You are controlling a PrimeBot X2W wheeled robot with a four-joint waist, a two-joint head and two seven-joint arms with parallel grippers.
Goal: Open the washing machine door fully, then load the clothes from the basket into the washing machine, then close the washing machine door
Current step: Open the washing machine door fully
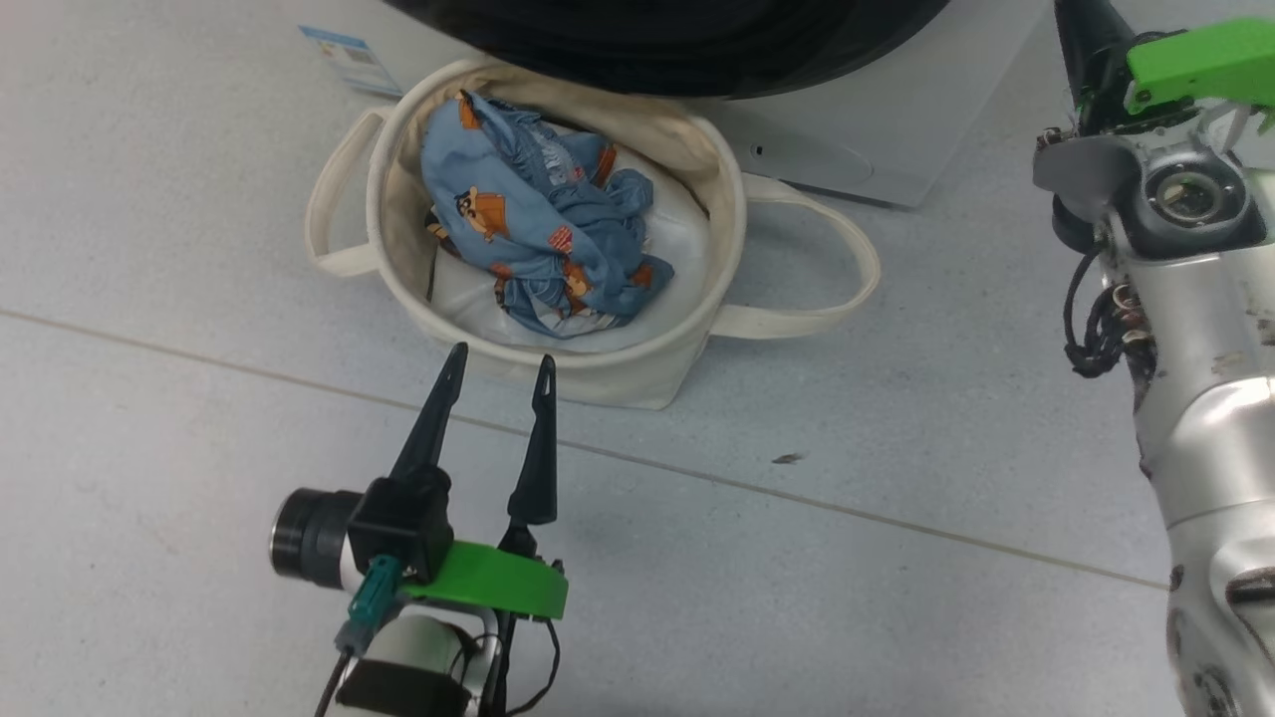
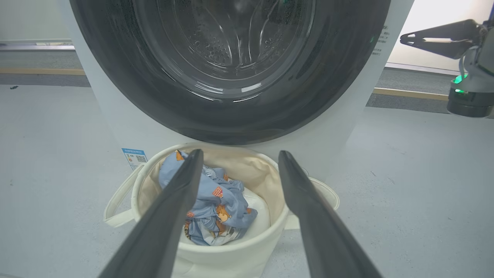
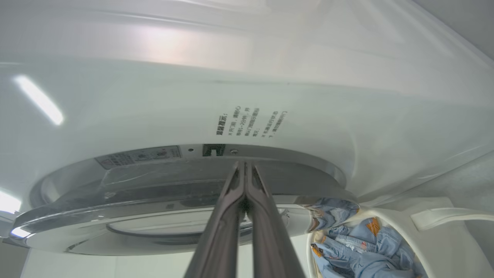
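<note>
With my left gripper [image 1: 501,358] spread at the basket [image 1: 618,383]'s near rim and my right gripper [image 3: 244,166] pressed together by the washing machine door [image 2: 127,88], I'd pinch the soft, light clothes [image 1: 538,214] heaped mid-basket at their crumpled peak.

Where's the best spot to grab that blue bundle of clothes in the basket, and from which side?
Probably pinch the raised crumpled fold at the top of the clothes, coming straight down from above: the basket walls in the heap, blocking its sides. The open left gripper is nearest.
</note>
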